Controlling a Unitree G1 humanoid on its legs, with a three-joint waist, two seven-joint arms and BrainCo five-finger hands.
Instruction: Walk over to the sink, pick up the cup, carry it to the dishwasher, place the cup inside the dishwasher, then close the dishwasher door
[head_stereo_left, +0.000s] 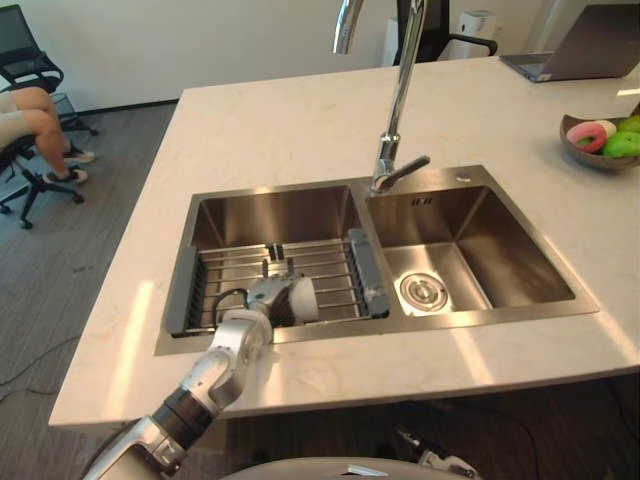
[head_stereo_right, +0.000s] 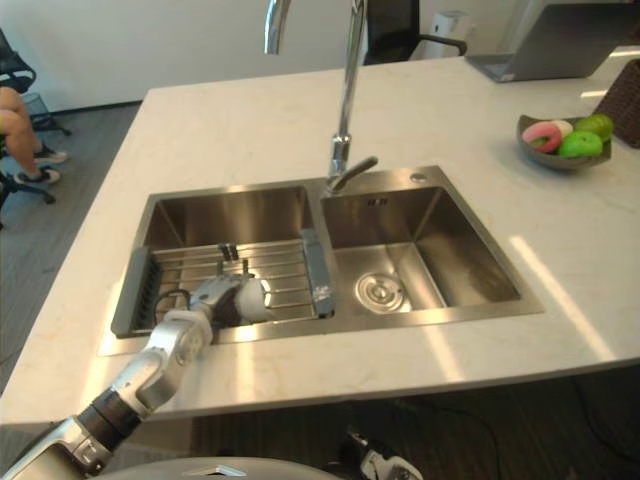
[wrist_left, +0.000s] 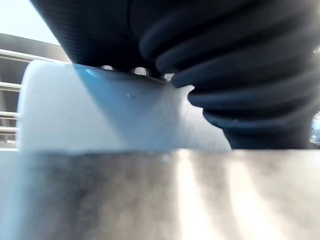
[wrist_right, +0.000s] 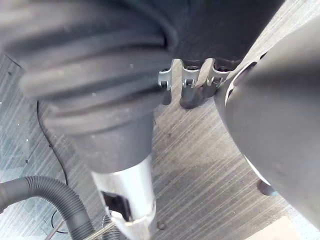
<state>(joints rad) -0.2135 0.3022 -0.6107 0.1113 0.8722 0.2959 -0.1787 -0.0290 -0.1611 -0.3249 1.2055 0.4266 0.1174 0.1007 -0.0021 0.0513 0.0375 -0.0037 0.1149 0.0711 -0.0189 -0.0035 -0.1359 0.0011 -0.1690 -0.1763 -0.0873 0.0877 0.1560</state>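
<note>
A pale bench holds a double sink. On the left basin's rack, the left hand touches a white cup; whether it grips cannot be told.

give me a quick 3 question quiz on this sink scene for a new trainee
1. Where is the white cup?
A) on the wire rack in the left basin
B) in the right basin
C) on the counter
2. True or false: the right basin is full of dishes.
3. Fill in: the robot's ____ hand is at the cup.
Key: 1 A; 2 false; 3 left
</note>
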